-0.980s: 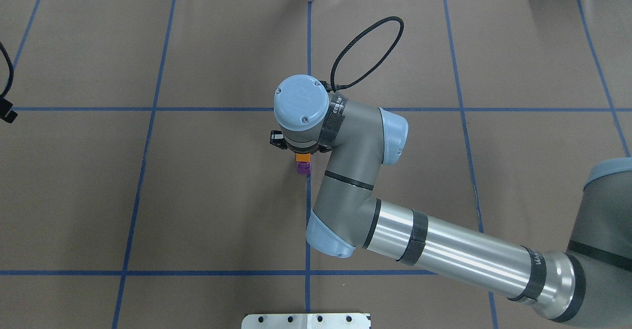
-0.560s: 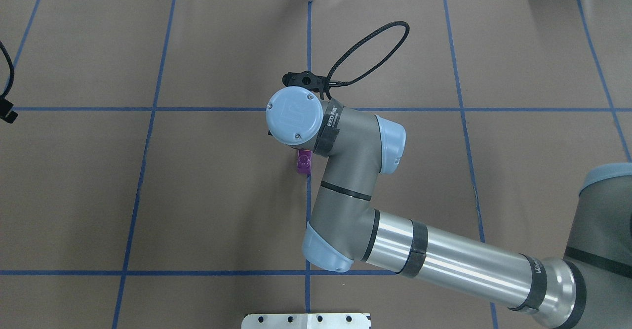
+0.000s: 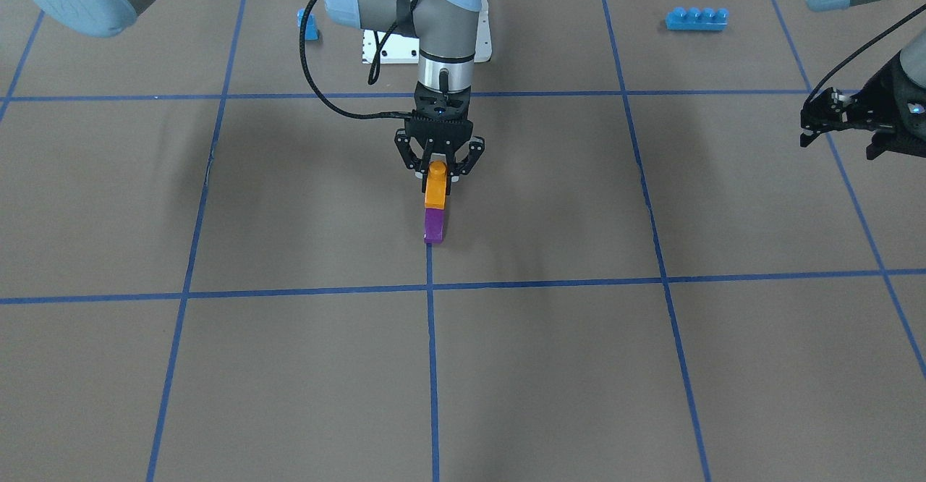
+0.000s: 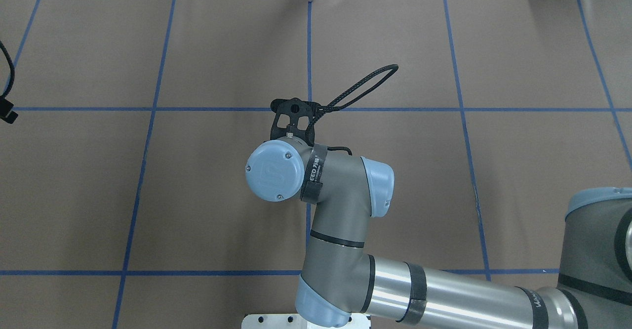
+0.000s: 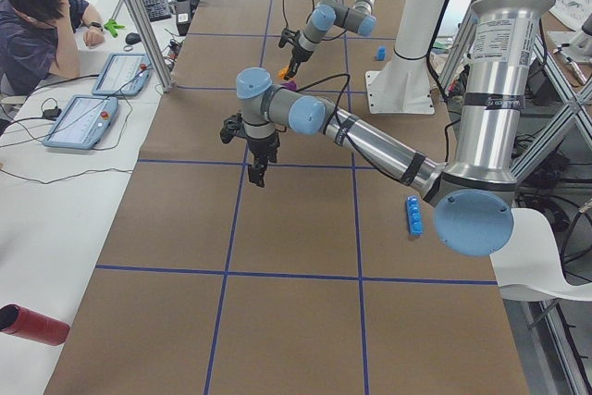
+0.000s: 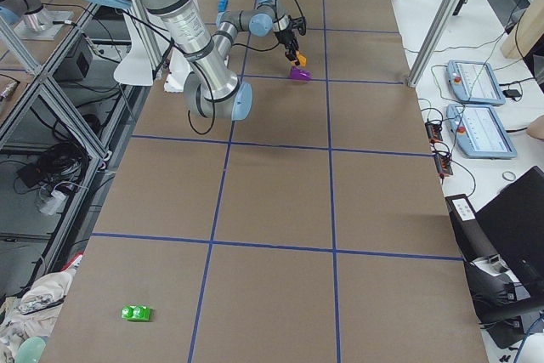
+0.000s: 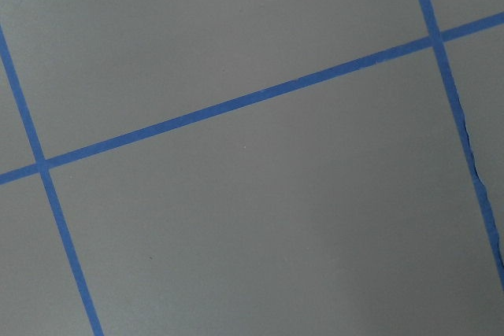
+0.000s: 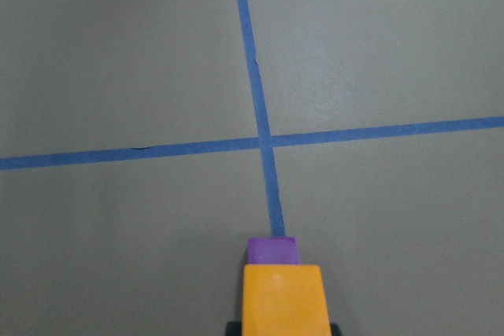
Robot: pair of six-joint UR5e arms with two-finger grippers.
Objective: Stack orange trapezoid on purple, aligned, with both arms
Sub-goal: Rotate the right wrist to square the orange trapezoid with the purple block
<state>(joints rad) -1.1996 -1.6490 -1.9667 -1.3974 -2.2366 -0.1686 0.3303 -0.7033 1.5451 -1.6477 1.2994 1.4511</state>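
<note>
My right gripper [image 3: 438,171] points down at the table's middle and is shut on the orange trapezoid [image 3: 435,189]. The orange brick hangs tilted, with its lower end at the purple brick [image 3: 434,226] on the blue centre line. I cannot tell whether the two touch. In the right wrist view the orange brick [image 8: 283,298] fills the bottom centre and the purple brick [image 8: 272,249] peeks out beyond it. In the overhead view the right wrist hides both bricks. My left gripper [image 3: 839,142] hovers open and empty far off to the side.
A small blue one-stud brick [image 3: 309,26] and a long blue brick [image 3: 696,19] lie near the robot's base plate [image 3: 383,48]. A green object [image 6: 136,313] lies at the table's right end. An operator [image 5: 42,34] sits beside the table.
My right wrist has swung back toward the robot's base and turned. It now covers both bricks in the overhead view. The left arm has not moved.
</note>
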